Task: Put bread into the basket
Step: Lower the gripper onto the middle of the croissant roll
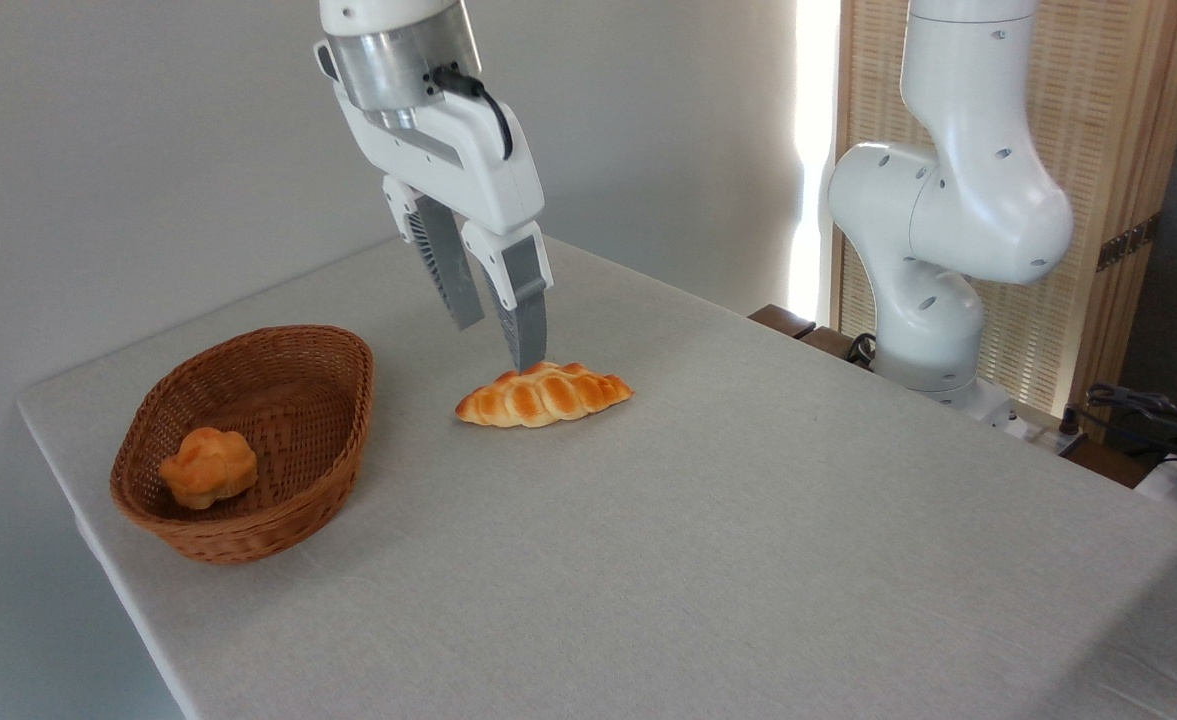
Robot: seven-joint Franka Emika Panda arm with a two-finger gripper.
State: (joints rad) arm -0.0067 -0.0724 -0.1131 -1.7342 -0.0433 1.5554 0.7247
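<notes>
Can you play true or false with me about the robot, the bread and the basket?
1. The long golden-orange braided loaf lies on the table, outside the basket. True.
2. The oval brown woven wicker basket is empty. False: a small round lumpy orange bun sits inside it.
3. The robot's two-finger gripper is open above the loaf. True.
4. The basket is to the right of the loaf. False: it is to the left.
5. The gripper has lifted the loaf into the air. False: the loaf rests on the table.
</notes>
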